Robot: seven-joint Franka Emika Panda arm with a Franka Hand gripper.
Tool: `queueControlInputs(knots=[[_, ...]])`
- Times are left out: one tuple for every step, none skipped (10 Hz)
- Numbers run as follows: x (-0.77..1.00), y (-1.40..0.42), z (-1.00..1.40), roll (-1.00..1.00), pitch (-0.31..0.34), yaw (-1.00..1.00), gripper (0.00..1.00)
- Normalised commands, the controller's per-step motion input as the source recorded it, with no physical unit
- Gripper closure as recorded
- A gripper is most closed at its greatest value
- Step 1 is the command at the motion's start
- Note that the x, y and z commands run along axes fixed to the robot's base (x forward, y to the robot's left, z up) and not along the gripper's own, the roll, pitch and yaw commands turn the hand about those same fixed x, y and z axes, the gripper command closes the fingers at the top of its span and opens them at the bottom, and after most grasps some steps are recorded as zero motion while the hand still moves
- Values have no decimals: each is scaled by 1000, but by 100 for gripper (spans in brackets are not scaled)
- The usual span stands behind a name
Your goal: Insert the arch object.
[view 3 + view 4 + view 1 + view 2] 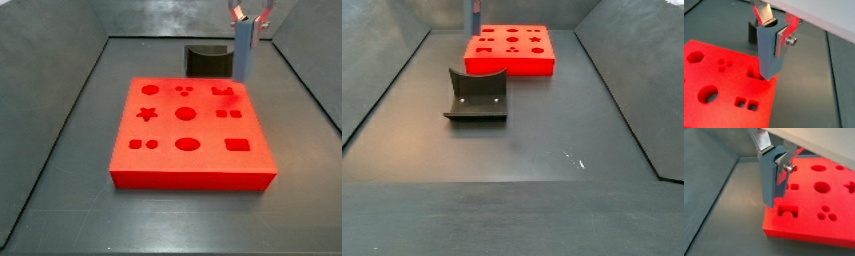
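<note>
Fingers (765, 16) of the gripper (776, 24) clamp the arch object (769, 52) upright, lower end at the red board's (201, 175) arch-shaped hole (787, 210), apparently not seated.

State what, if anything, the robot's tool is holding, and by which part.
The tool holds the arch object, a slim grey-blue bar, gripped by its upper end. The bar hangs upright, its lower end at the red board, near the arch-shaped hole.

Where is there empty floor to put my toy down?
Big bare floor lies in front of the fixture, out to the walls. It is crowded by the red board, where the gripper holds the arch object over its edge.
</note>
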Motion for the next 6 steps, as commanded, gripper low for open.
queueControlInputs(knots=[[-63,17,-29,0,323,-820,100],[-63,11,-17,0,314,-829,100],[-57,11,-11,0,304,-837,100],[-51,3,0,0,277,-860,100],[-34,0,0,0,270,-860,100],[0,0,3,0,250,-871,100]])
